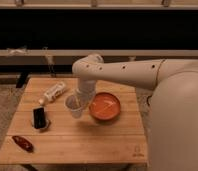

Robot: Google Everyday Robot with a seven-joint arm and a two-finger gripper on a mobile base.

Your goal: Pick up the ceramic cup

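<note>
The ceramic cup (74,106) is small, pale and handleless. It is tilted and sits a little above the wooden table (92,142), just left of the orange bowl (105,107). My gripper (83,98) comes down from the white arm (122,75) and is shut on the cup's rim, one finger inside it.
A white labelled bottle (54,92) lies at the back left of the table. A black can-like object (39,118) stands at the left. A dark red packet (23,143) lies near the front left corner. A dark bench runs behind the table.
</note>
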